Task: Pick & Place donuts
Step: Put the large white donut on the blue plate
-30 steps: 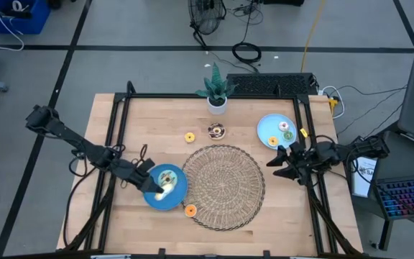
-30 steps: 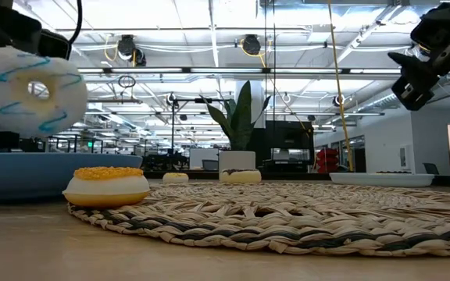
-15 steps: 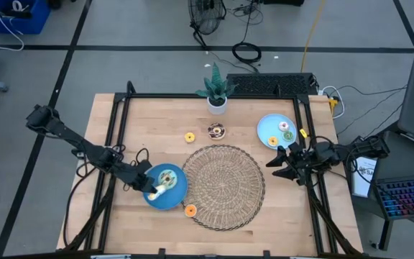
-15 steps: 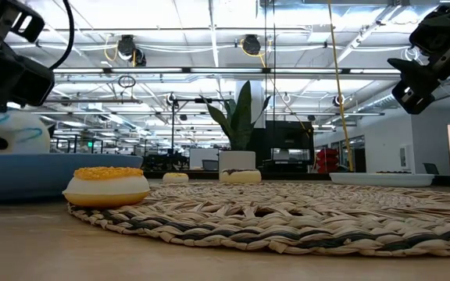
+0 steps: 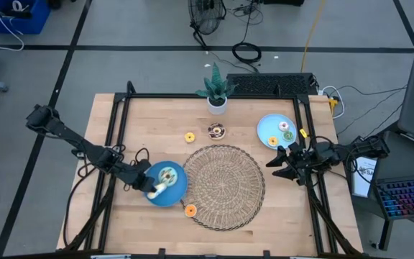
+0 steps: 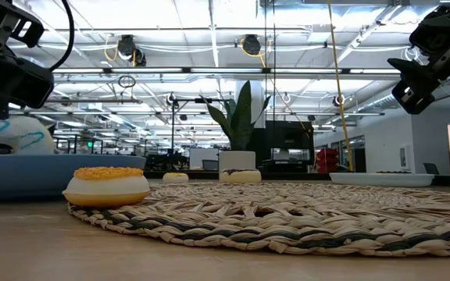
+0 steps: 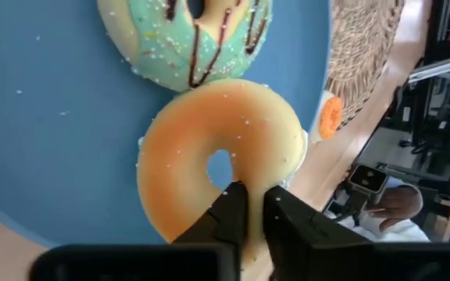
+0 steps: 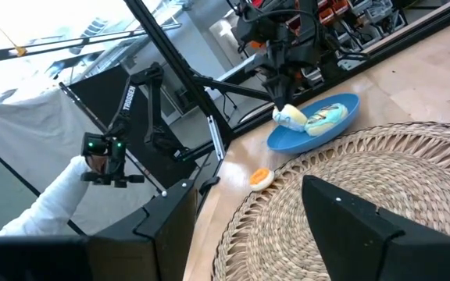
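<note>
Two donuts occupied the near blue plate [image 5: 179, 193]: a mint donut [image 7: 184, 35] and, touching it, a pale yellow donut [image 7: 219, 160] on which the left gripper [image 7: 247, 204] kept its jaws narrowly pinched at the ring's edge. We judged that releasing well meant parting the jaws fully and lifting straight up, so the ring would not drag off the plate. At the table's right edge we noted the right gripper [image 5: 287, 160] waiting with jaws wide and empty beside the far blue plate [image 5: 267, 126], which carried further donuts [image 5: 285, 130].
</note>
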Controlling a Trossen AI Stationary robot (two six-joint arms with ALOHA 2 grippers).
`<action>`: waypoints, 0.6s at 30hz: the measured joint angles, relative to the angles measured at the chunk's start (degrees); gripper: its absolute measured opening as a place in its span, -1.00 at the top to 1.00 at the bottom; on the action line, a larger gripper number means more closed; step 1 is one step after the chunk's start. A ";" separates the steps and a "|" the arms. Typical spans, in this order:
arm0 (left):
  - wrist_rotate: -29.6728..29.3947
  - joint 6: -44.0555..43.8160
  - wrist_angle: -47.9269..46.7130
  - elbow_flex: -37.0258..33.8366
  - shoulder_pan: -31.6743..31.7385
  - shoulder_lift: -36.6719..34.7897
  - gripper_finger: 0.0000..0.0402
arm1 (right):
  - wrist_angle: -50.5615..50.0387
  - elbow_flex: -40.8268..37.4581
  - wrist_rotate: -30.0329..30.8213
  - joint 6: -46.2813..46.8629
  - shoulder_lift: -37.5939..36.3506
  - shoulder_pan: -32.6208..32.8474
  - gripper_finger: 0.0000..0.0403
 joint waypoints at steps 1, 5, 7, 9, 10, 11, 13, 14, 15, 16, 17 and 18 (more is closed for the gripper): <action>-0.32 0.00 0.11 0.00 0.00 0.00 0.70 | -0.02 0.00 0.00 0.00 0.00 0.00 -0.09; 0.15 -0.07 0.11 0.00 0.00 0.00 0.39 | -0.02 -0.02 0.00 0.00 0.00 0.00 -0.09; 1.56 -1.00 0.17 0.00 0.00 0.00 0.25 | -0.04 -0.02 0.00 0.00 0.00 0.00 -0.09; 3.11 -1.75 0.35 0.00 0.00 -0.05 0.14 | -0.04 -0.02 0.00 0.00 0.00 0.00 -0.09; 3.75 -1.82 0.39 0.00 0.00 -0.18 0.10 | -0.04 -0.02 0.00 0.00 0.00 0.00 -0.09; 4.14 -1.84 0.64 0.00 0.00 -0.24 0.06 | -0.04 -0.02 0.00 0.00 0.00 0.00 -0.09; 4.10 -1.66 0.86 0.00 -0.02 -0.61 0.00 | -0.04 -0.02 0.00 0.00 0.00 0.00 -0.09; 3.90 -1.47 0.94 0.00 0.00 -0.84 -0.02 | -0.04 -0.02 0.00 0.00 0.00 0.00 -0.09; 3.64 -1.14 0.99 0.00 0.00 -0.96 -0.03 | -0.04 -0.02 0.00 0.00 -0.02 0.00 -0.09; 3.27 -1.07 0.98 0.00 0.00 -1.07 -0.04 | -0.04 -0.02 0.00 0.00 0.00 0.00 -0.09; 3.05 -0.93 0.94 0.00 0.00 -1.30 -0.04 | -0.06 -0.02 -0.01 0.00 0.00 0.00 -0.09; 2.81 -0.62 0.93 0.00 0.00 -1.57 -0.03 | -0.06 -0.02 -0.02 0.00 -0.02 0.00 -0.09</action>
